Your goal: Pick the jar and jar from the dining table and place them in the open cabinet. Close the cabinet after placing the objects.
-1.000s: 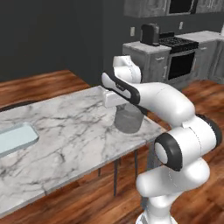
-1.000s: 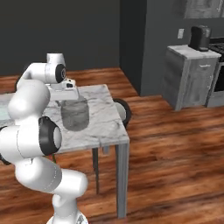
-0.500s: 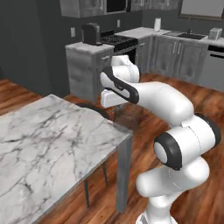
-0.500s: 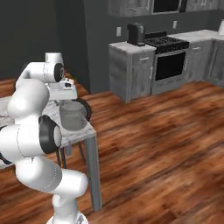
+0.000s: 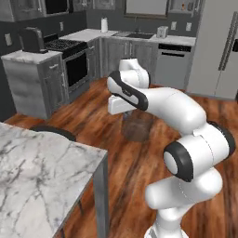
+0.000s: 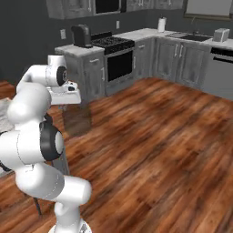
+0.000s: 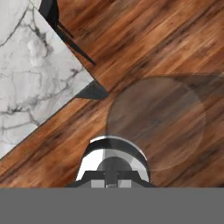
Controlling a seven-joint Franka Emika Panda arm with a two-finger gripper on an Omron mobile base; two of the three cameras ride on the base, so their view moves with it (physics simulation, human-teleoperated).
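Note:
A translucent grey jar (image 5: pixel 137 126) hangs under my gripper (image 5: pixel 132 114) over the wooden floor, just past the corner of the dining table (image 5: pixel 42 181). The jaws are shut on the jar's top. From the right, the jar (image 6: pixel 76 120) shows below the gripper (image 6: pixel 72 103). Looking down in the hand view, the jar (image 7: pixel 166 118) is a see-through round shape with its rim at the gripper (image 7: pixel 113 174), and the marble table corner (image 7: pixel 39 83) lies to the upper left. Grey wall cupboards (image 6: pixel 68 7) line the top edge; I cannot tell which one is the open cabinet.
A grey counter block (image 5: pixel 32 83) with a black coffee machine (image 5: pixel 30 40) stands ahead on the left, beside the stove (image 5: pixel 74 65). The sink counter (image 5: pixel 139 37), a dishwasher (image 5: pixel 170 65) and a fridge (image 5: pixel 218 51) line the far wall. A dark chair (image 5: pixel 52 133) sits by the table.
The whole picture has swung from the table top toward the kitchen, so the base has turned. The jar stays hanging in the shut gripper, now off the table and above the floor.

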